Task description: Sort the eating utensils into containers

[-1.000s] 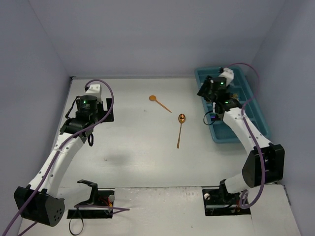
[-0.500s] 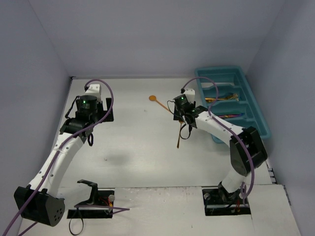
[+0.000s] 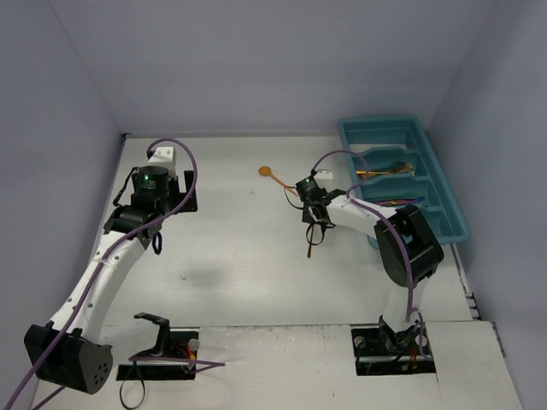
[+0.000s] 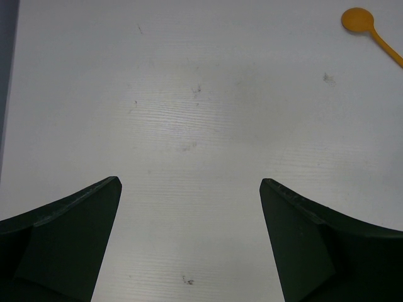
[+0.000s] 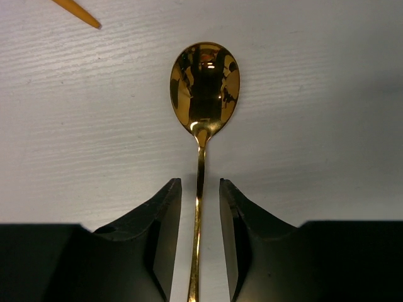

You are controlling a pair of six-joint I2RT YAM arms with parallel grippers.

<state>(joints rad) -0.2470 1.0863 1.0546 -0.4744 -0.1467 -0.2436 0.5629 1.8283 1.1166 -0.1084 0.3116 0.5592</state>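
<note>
Now | right pincer (image 5: pixel 199 211) has swung from the teal tray (image 3: pixel 382 120) to mid-table (image 3: pixel 222 248), jaws narrowly apart astride the gold spoon (image 5: pixel 204 82) handle | spoon flat, bowl toward 12 o'clock | left pincer (image 4: pixel 189 181) unmoved, jaws wide apart.

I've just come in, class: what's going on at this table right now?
The right gripper is low over the gold spoon on the table. Its fingers sit either side of the handle below the bowl, with gaps showing, so it is not gripping yet. The left gripper hangs open above the table. A second spoon lies farther back, and the teal tray already holds some utensils.
</note>
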